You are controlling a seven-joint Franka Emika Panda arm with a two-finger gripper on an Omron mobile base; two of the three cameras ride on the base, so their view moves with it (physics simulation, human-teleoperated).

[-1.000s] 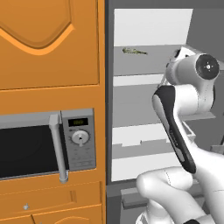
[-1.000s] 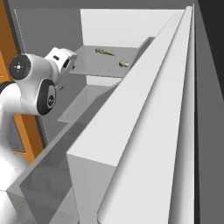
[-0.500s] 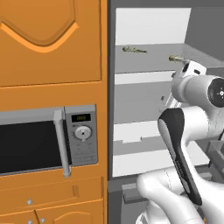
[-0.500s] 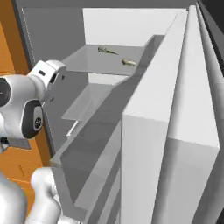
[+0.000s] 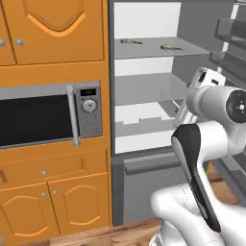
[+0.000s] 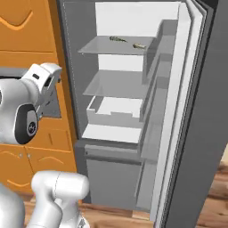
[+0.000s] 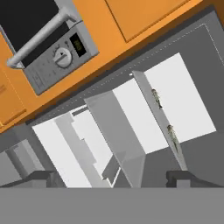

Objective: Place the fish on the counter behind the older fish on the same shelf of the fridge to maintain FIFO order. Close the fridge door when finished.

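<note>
Though tiny, two fish (image 5: 130, 42) (image 5: 171, 47) on shelf (image 5: 153, 50).

Fridge (image 6: 205, 133) matt dark grey outside, smooth white inside; shelf (image 5: 153, 48) glassy pale grey; cabinets (image 5: 53, 29) glossy orange wood.

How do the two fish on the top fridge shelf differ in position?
The left fish lies nearer the fridge's hinge-free left wall and further back; the right fish lies nearer the open fridge door and closer to the shelf front. Both are small, slender, lying flat on one shelf, apart from each other.
</note>
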